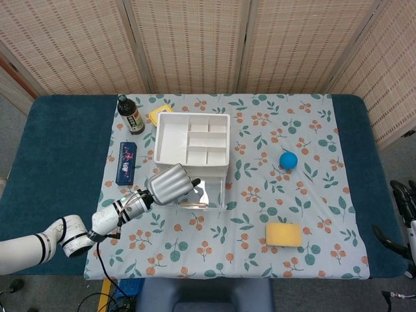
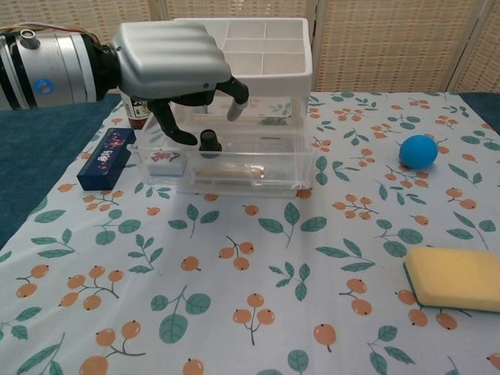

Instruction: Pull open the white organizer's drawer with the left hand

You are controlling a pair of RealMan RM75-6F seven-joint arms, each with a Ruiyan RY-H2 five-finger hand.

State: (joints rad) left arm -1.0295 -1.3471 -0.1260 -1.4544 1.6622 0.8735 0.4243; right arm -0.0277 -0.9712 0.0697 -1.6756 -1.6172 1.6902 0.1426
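The white organizer (image 1: 192, 139) stands at the middle back of the floral cloth, with a divided tray on top (image 2: 258, 47). Below it, its clear drawer (image 1: 213, 192) (image 2: 266, 168) sticks out toward me. My left hand (image 1: 170, 182) (image 2: 168, 58) hovers over the drawer's left part. Its fingers (image 2: 209, 141) curl down above the drawer, well back from the front wall. A small white and red item (image 2: 166, 160) lies in the drawer under the hand. My right hand (image 1: 402, 218) shows only as dark fingers at the right edge, off the table, holding nothing.
A dark bottle (image 1: 130, 114) and a yellow lid (image 1: 160, 112) stand behind the organizer's left corner. A blue box (image 1: 127, 161) (image 2: 105, 158) lies just left of the drawer. A blue ball (image 1: 288, 160) (image 2: 418, 151) and a yellow sponge (image 1: 284, 234) (image 2: 455, 276) lie to the right.
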